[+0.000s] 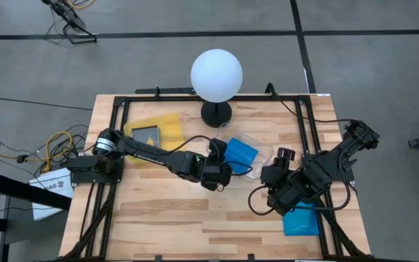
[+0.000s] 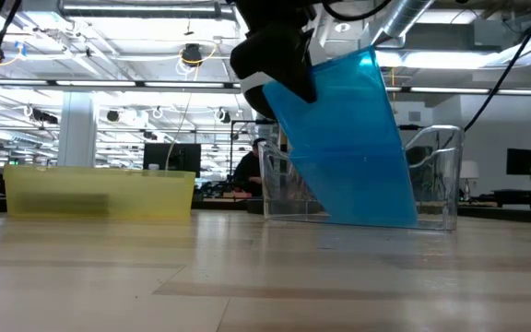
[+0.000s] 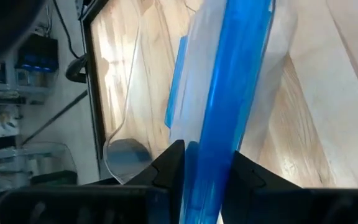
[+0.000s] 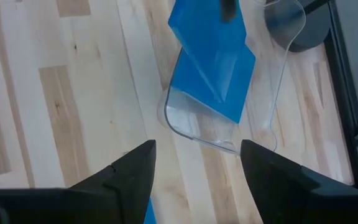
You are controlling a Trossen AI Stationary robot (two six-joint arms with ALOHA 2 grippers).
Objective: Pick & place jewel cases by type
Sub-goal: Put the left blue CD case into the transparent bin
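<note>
A blue jewel case (image 2: 353, 148) tilts into the clear tray (image 1: 262, 151) at mid-desk, its edge between the left end effector (image 3: 205, 177) fingers; whether they clamp it cannot be told. Left, a dark case (image 1: 148, 134) lies in the yellow tray (image 1: 167, 122). Right, the released right end effector (image 4: 197, 165) hovers beside another blue case (image 1: 302, 220) on the desk (image 1: 195, 225).

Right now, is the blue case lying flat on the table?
No, the blue jewel case stands tilted, its lower edge in the clear tray, with the left gripper at its upper end.
</note>
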